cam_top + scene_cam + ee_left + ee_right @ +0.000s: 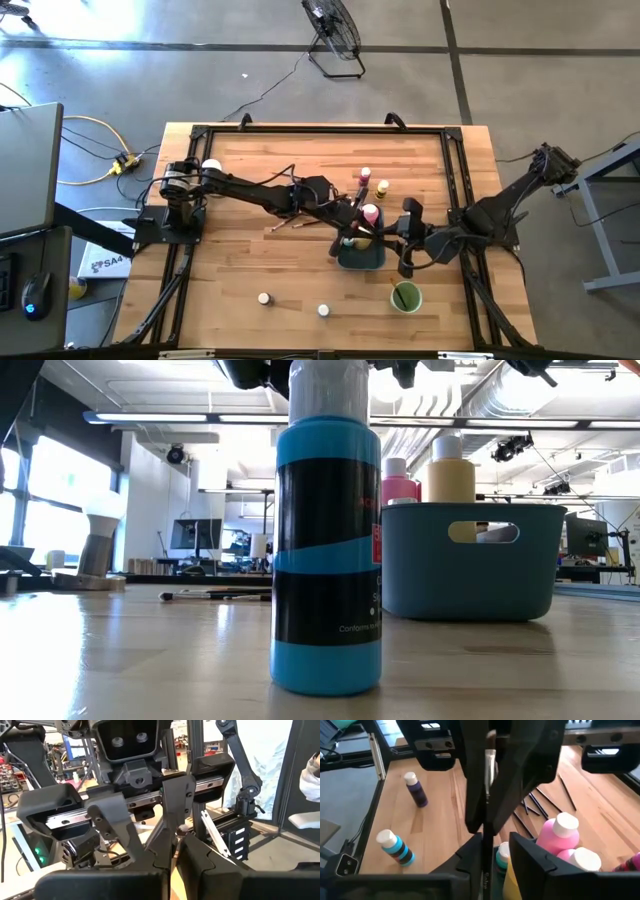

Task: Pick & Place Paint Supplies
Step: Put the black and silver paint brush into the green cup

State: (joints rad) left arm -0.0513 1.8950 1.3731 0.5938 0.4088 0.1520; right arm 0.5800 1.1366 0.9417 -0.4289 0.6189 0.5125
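Note:
My left gripper [352,212] reaches from the left over the blue-grey tray [360,258] and is shut on a thin paintbrush [486,805], which stands upright above the tray. My right gripper [496,852] faces it from the right, open, with one finger on each side of the brush's lower handle; whether a finger touches it, I cannot tell. Pink [559,836] and yellow [452,468] bottles stand in the tray. Loose brushes [290,225] lie flat on the table left of the tray. My left gripper pinches the paintbrush between its two fingers at the upper, pale part of the shaft [490,762]. The fingers [474,785] come level from the table's left and lie across the brush. The brush stands upright, lifted clear above the tray.
A green cup [405,297] stands near the front right. Two bottles [365,176] stand behind the tray. A purple bottle [417,790] and a blue black-banded one [325,550] stand on the near part of the table. Black frame rails [320,130] border the table.

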